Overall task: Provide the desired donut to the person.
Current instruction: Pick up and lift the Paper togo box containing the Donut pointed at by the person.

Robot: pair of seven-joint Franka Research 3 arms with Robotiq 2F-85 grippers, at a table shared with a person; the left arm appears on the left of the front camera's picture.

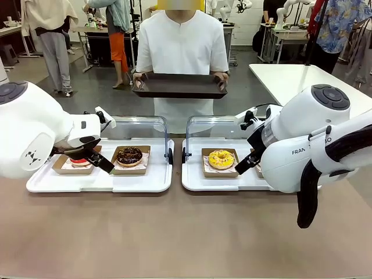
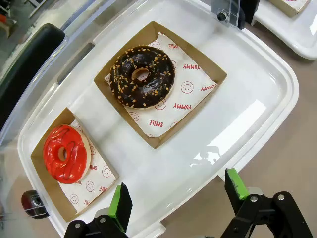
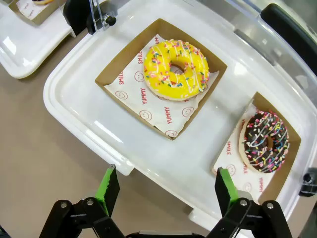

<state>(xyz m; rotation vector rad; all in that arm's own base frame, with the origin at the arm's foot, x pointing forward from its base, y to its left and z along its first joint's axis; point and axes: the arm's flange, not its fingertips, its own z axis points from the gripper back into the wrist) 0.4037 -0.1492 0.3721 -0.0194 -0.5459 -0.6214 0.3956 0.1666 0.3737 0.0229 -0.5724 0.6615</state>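
The task looks barely begun; all four donuts lie in brown paper boats on two trays. The left pincer [image 2: 178, 191] hangs wide and empty above the near rim of the left white plastic tray [image 2: 257, 114], which carries the chocolate donut with nut crumbs [image 2: 141, 76] and the red glazed donut [image 2: 65, 153]; the right pincer [image 3: 166, 181], equally wide and empty, hangs over the right white plastic tray [image 3: 84, 99] with the yellow sprinkled donut [image 3: 177, 68] and the chocolate donut with coloured sprinkles [image 3: 265, 141]. The person in the white shirt [image 1: 183, 52] stands at the far side of the brown table [image 1: 186, 232], holding out a dark rectangular tray [image 1: 179, 86] with both hands; nothing shows on it. Which donut is wanted I cannot tell; choosing, grasping and delivering all remain.
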